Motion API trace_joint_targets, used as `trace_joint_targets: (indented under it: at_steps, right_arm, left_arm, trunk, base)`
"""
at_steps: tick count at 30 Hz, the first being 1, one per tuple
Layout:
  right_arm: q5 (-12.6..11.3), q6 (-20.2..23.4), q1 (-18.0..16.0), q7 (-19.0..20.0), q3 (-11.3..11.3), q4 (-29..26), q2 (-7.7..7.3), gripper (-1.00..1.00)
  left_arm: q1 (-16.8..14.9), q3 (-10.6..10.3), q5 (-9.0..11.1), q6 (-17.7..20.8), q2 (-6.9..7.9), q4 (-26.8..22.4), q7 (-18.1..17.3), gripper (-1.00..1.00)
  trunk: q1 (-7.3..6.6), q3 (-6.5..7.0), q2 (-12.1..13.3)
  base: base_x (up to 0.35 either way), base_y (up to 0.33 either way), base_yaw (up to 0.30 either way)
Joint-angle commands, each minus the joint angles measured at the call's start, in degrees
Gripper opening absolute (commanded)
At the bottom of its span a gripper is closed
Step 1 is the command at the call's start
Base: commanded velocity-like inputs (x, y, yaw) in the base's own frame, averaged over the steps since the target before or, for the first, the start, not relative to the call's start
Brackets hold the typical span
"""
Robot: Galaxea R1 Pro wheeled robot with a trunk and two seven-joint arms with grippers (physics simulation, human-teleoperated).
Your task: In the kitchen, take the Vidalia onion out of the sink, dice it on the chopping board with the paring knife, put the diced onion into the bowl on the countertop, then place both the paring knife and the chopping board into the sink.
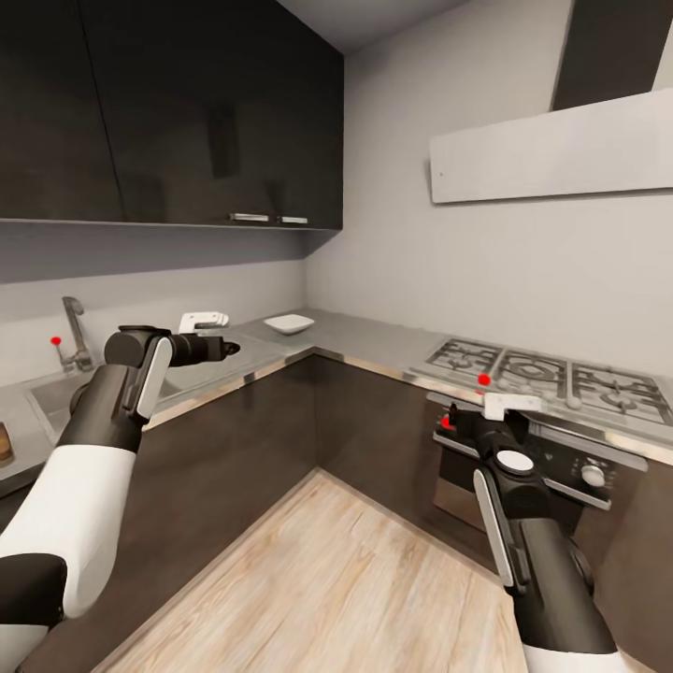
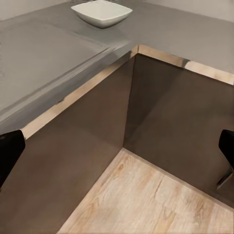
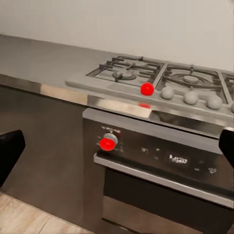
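Observation:
The sink (image 1: 49, 397) is set into the grey countertop (image 1: 355, 338) at the far left, with its chrome tap (image 1: 73, 329) and red knob (image 1: 56, 341). My left forearm partly covers the basin. The white bowl (image 1: 289, 323) (image 2: 101, 12) stands on the countertop near the corner. My left gripper (image 1: 224, 348) (image 2: 117, 151) hangs open in front of the counter edge, short of the bowl, holding nothing. My right gripper (image 1: 460, 419) (image 3: 117, 151) is open and empty in front of the oven. A brown sliver (image 1: 4, 443) at the left edge may be the chopping board. The onion and paring knife are out of view.
A gas hob (image 1: 551, 374) (image 3: 165, 78) sits on the right counter above an oven (image 3: 161, 165) with one red knob and one silver knob. Dark base cabinets (image 2: 165, 117) meet in a corner. Wall cabinets (image 1: 168, 112) hang above the sink side. Wooden floor (image 1: 327, 579) lies between the counters.

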Motion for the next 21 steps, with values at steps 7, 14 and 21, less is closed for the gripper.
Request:
trace_joint_targets:
  at_steps: [7, 14, 21]
  right_arm:
    - [0.63, 0.45, -0.05, 0.17, 0.36, -0.06, 0.01, 1.00]
    - [0.63, 0.21, -0.19, 0.17, 0.47, -0.06, 0.09, 1.00]
    - [0.63, 0.11, -1.43, 0.17, 0.55, -0.06, 0.02, 1.00]
  left_arm:
    - [-0.06, -0.04, 0.49, 0.28, 0.05, -0.39, 0.29, 1.00]
    - [-0.06, -0.07, 0.48, 0.31, -0.02, -1.19, 0.29, 1.00]
    - [-0.06, -0.10, 0.48, 0.27, -0.01, -1.26, 0.29, 1.00]
  trunk:
    - [0.03, -0.07, -0.03]
    - [0.03, -0.07, -0.03]
    - [0.03, -0.07, -0.03]
  base:
    - [0.274, -0.109, 0.000]
    - [0.278, -0.162, 0.000]
    - [0.283, -0.079, 0.000]
